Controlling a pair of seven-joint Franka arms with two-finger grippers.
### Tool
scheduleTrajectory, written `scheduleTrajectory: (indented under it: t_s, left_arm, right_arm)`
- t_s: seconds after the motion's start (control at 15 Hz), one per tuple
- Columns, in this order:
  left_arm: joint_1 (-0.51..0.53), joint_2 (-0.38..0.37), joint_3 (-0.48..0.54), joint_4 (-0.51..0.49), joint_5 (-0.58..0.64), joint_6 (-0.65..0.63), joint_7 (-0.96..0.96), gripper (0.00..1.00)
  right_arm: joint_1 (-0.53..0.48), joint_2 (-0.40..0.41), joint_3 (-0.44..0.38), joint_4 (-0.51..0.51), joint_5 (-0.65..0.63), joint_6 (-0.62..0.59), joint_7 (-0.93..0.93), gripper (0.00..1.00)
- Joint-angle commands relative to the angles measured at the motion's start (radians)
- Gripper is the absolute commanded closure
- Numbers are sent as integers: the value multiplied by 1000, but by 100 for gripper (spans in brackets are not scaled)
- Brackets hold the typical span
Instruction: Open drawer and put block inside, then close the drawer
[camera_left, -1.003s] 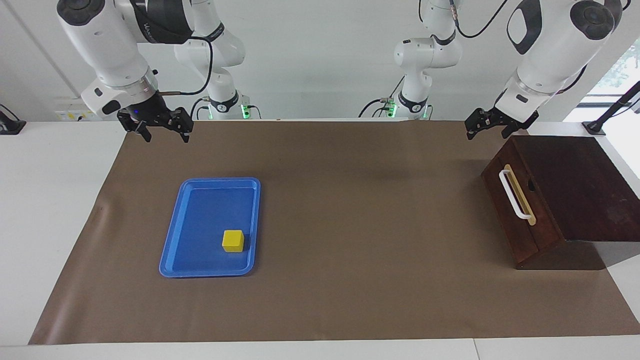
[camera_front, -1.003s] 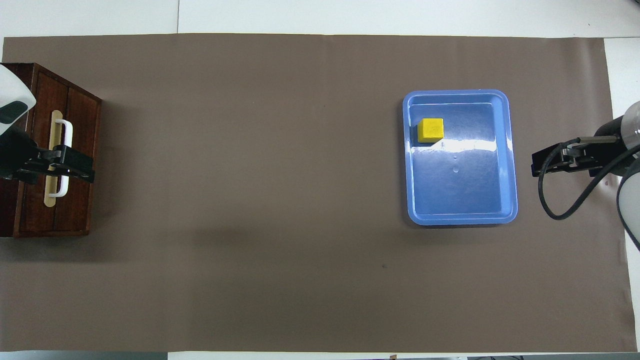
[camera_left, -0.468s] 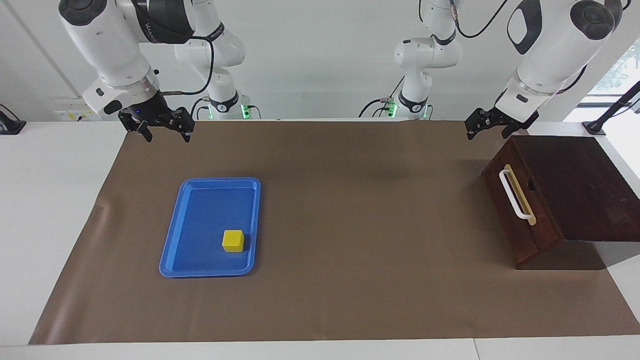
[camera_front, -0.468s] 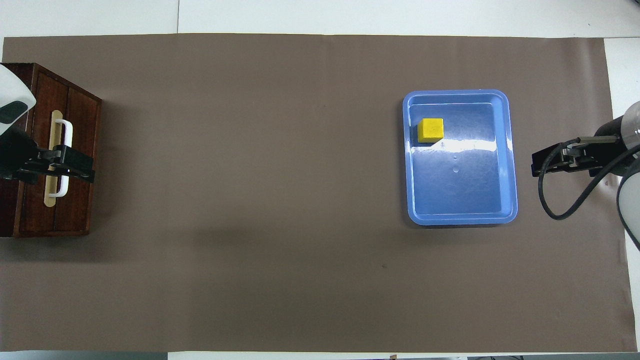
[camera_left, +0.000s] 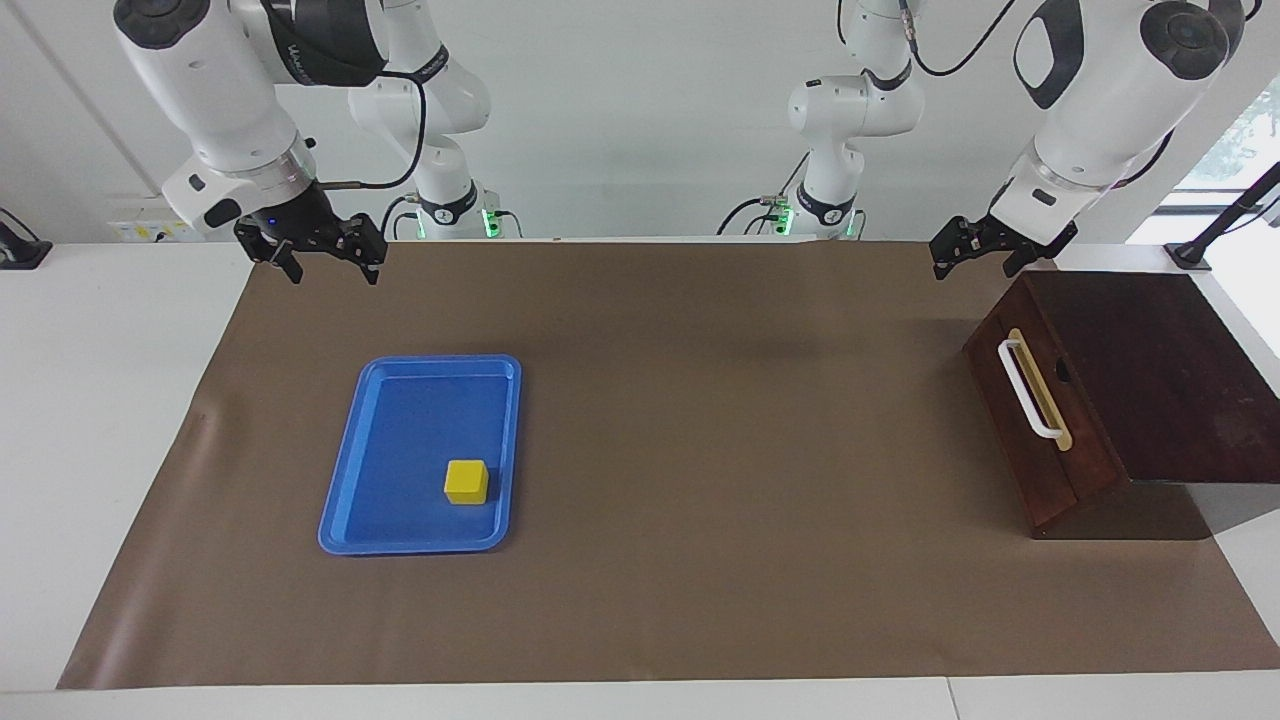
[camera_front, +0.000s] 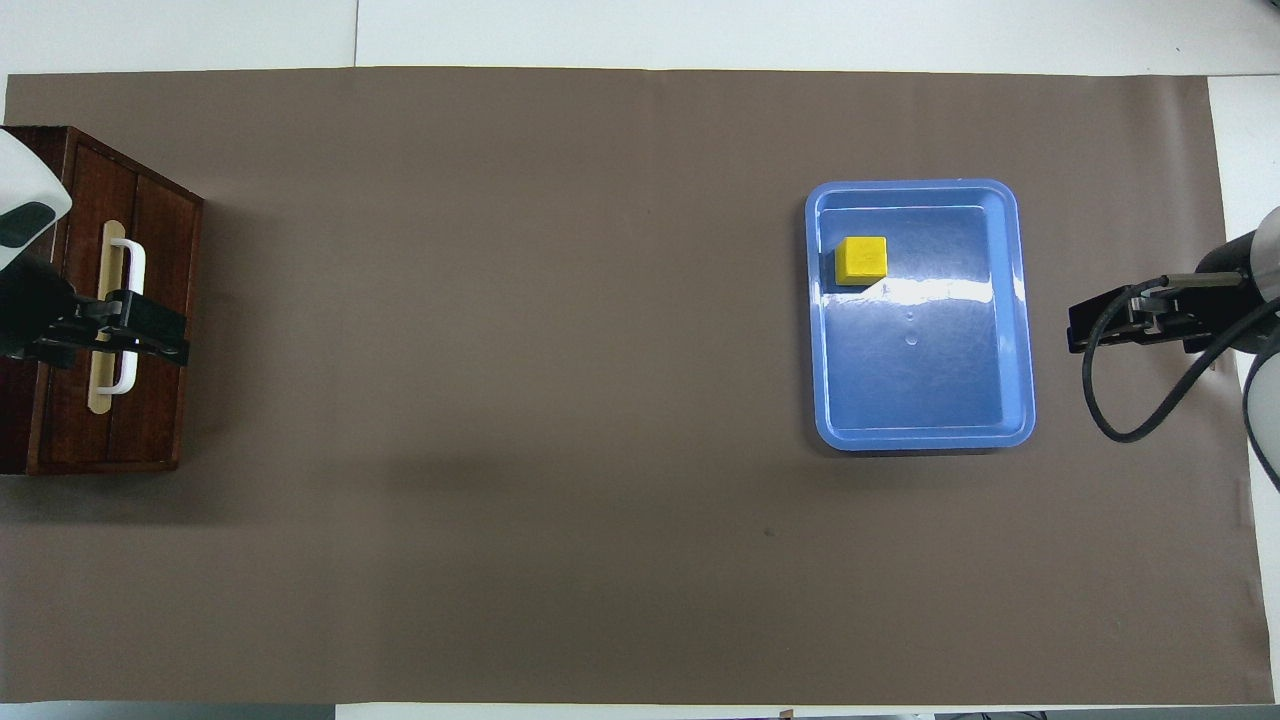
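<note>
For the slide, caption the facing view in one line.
Yellow block in blue tray, drawer shut, both open claws raised, left and right.

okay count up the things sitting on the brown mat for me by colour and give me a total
Blue: 1, the tray
Yellow: 1, the block, lying in the tray
Dark brown: 1, the wooden box with its shut drawer
Total: 3

A robotics lab: bare white walls, a white table (camera_left: 90, 400) under brown paper (camera_left: 700, 400), several cabled robot arms (camera_left: 850, 110).
</note>
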Motion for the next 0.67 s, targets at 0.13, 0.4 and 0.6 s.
scheduleTrajectory:
  t_s: [0.13,0.4,0.6]
  left_arm:
    - [-1,-14,4,-15,-6,16,5,0]
    - [-1,-14,4,-15,-6,16,5,0]
    - [-1,-14,4,-15,-6,16,5,0]
  right_arm:
    - [-18,20,2,-3,40,70,170,10]
    - [-39,153,1,102,115,67,520,15]
    - [-35,248,2,171,203,79,865,16]
